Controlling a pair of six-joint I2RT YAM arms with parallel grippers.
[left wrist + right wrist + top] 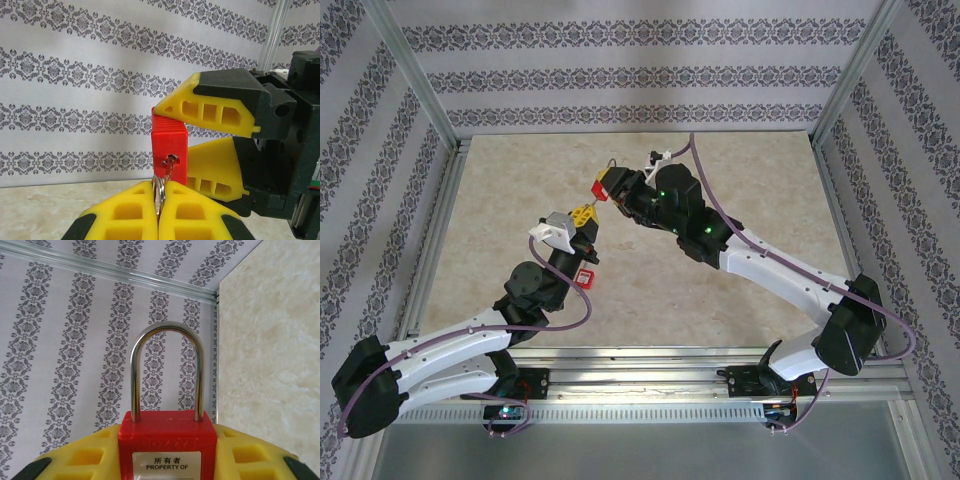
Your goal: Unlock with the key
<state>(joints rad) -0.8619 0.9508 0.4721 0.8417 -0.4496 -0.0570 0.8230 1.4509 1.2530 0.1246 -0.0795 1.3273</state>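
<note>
A red padlock (167,447) with a steel shackle (167,365) is clamped between the yellow fingers of my right gripper (167,462), which is shut on its body. Both shackle legs sit down in the body. In the left wrist view the padlock (169,145) shows its keyhole end, and a silver key (172,169) reaches up into the keyhole. My left gripper (159,202) is shut on the key and its ring (158,190). From above, the left gripper (584,213) meets the padlock (613,185) held by the right gripper (620,188) over the middle of the table.
The marble-patterned table (740,180) is framed by aluminium rails (440,250) and patterned walls. A small red item (585,278) shows beside the left arm's wrist. Purple cables trail along both arms.
</note>
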